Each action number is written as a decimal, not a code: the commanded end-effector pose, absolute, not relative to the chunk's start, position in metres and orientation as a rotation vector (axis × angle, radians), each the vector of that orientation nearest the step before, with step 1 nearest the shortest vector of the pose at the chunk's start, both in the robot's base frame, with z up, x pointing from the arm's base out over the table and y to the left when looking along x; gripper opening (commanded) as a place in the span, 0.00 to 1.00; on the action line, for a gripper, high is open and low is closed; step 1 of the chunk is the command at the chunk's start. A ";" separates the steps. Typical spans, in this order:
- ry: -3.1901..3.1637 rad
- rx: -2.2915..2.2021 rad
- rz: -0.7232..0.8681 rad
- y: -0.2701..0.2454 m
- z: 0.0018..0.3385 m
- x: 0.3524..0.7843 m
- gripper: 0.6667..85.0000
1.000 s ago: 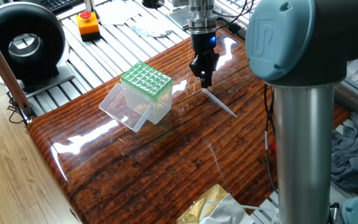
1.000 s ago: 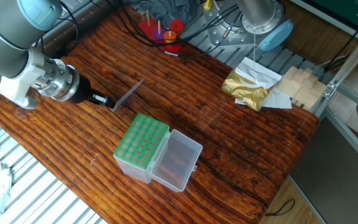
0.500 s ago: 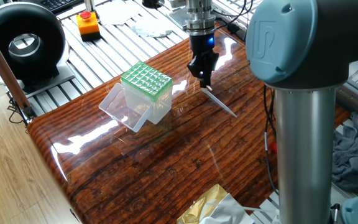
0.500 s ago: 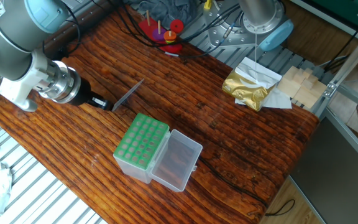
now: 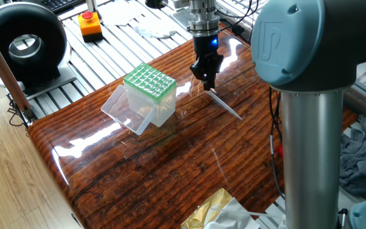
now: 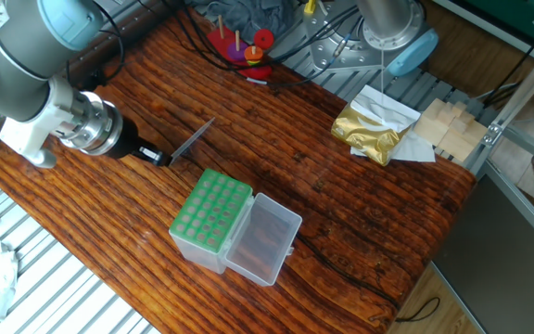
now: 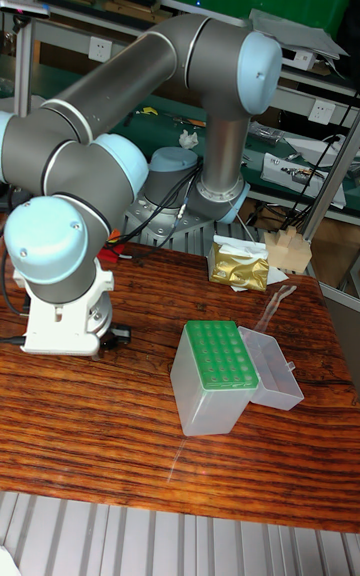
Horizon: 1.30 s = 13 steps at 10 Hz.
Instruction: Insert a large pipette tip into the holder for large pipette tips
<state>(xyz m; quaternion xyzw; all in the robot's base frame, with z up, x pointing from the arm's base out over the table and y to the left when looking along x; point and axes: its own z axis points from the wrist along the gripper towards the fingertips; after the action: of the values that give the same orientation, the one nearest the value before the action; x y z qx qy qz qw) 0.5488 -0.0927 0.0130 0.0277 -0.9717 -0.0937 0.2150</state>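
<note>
The large pipette tip (image 5: pixel 225 105) (image 6: pixel 193 141) is a thin translucent cone slanting over the wooden table, its wide end at my fingertips and its point toward the table's middle. My gripper (image 5: pixel 207 84) (image 6: pixel 162 158) points down and looks partly open at that wide end. The holder for large pipette tips (image 5: pixel 149 83) (image 6: pixel 211 211) (image 7: pixel 222 361), a clear box with a light-green grid top, stands a short way to the side of the gripper, its clear lid (image 6: pixel 265 237) hinged open. In the tall fixed view the arm's wrist hides the tip and part of the gripper.
A red peg base with rings (image 6: pixel 248 48) stands at the table's far edge. A gold foil bag (image 6: pixel 369 130) (image 7: pixel 238 266) lies near a corner. The arm's thick column (image 5: pixel 310 127) rises beside the table. An emergency-stop button (image 5: pixel 90 24) sits off the table.
The gripper has shifted only slightly at the tip's wide end. The tip and the holder stay where they were.
</note>
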 end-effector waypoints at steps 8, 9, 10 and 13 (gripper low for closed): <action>-2.718 0.062 -0.269 -0.086 0.012 0.552 0.28; -2.723 0.064 -0.270 -0.086 0.011 0.553 0.28; -2.723 0.063 -0.274 -0.085 0.012 0.553 0.28; -2.729 0.062 -0.275 -0.085 0.011 0.554 0.26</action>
<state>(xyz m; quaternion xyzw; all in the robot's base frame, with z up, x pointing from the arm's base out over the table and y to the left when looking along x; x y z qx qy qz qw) 0.5516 -0.0873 0.0104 0.0237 -0.9744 -0.0926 0.2033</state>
